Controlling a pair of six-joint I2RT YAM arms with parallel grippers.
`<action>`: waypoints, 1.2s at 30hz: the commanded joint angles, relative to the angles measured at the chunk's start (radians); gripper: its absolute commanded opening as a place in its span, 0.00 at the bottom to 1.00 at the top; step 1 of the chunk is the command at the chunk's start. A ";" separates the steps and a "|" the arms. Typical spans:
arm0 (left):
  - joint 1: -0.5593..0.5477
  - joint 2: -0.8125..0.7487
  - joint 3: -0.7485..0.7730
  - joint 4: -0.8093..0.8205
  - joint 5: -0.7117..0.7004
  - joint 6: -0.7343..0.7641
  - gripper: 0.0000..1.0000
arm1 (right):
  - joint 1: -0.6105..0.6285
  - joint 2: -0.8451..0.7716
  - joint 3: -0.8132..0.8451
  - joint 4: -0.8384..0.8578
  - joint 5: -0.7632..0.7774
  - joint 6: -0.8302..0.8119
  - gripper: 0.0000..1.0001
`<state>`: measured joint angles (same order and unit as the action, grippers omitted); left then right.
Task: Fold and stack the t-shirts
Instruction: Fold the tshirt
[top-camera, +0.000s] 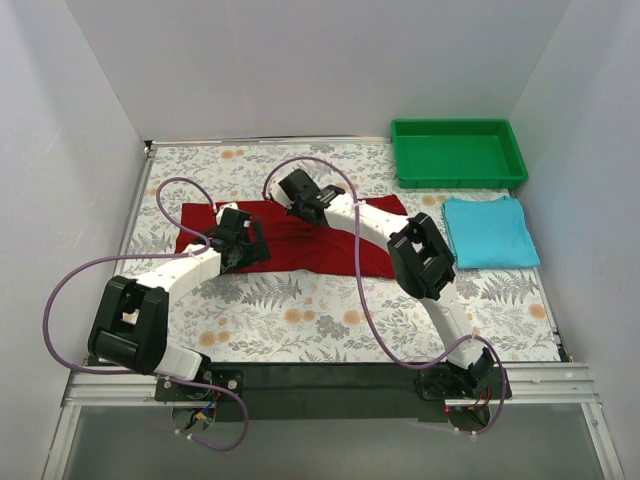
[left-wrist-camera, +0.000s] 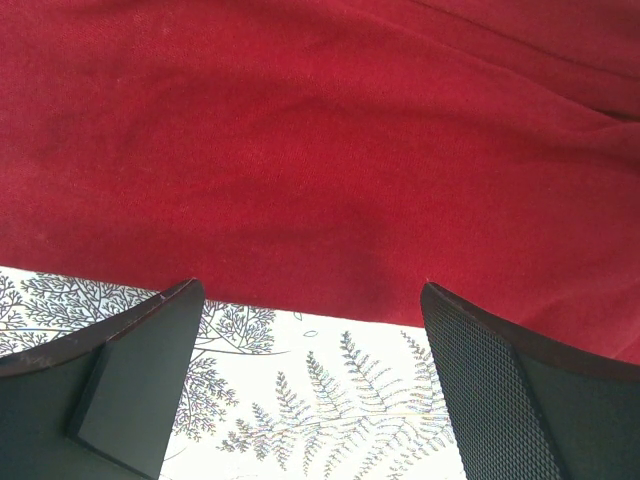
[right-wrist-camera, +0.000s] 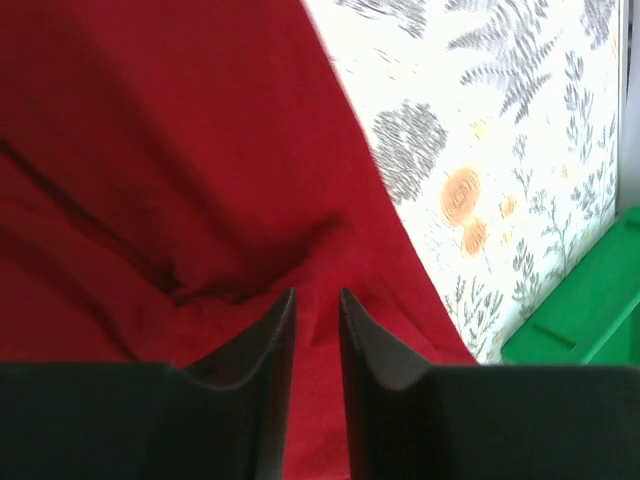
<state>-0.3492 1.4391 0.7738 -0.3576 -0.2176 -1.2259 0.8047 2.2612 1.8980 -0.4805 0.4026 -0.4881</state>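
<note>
The dark red t-shirt (top-camera: 300, 245) lies spread out flat in the middle of the floral tablecloth (top-camera: 300, 310). The light turquoise blue t-shirt (top-camera: 489, 232) lies as a small folded rectangle at the right, apart from the red one. My left gripper (top-camera: 242, 240) hovers over the red shirt's near-left part. Its jaws (left-wrist-camera: 310, 285) are wide open and empty, with the shirt's hem (left-wrist-camera: 300, 200) just ahead of them. My right gripper (top-camera: 295, 192) is at the red shirt's far edge. Its jaws (right-wrist-camera: 317, 292) are nearly together on a ridge of red cloth (right-wrist-camera: 200, 180), and wrinkles run toward them.
A green plastic tray (top-camera: 458, 152) stands at the back right, just beyond the blue shirt; its corner shows in the right wrist view (right-wrist-camera: 590, 320). White walls close in the table on three sides. Purple cables loop over both arms.
</note>
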 joint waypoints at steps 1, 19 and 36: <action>-0.002 0.001 0.007 0.014 -0.009 0.014 0.83 | 0.022 0.014 0.030 0.043 0.059 -0.030 0.28; 0.180 -0.009 0.061 -0.060 -0.057 -0.105 0.78 | -0.197 -0.524 -0.635 0.008 -0.281 0.557 0.44; 0.473 0.207 0.087 -0.099 -0.135 -0.170 0.69 | -0.468 -0.692 -1.083 0.118 -0.332 0.741 0.37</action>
<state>0.0902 1.5948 0.8616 -0.4267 -0.3149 -1.3781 0.4171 1.5799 0.8696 -0.3641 0.0624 0.2184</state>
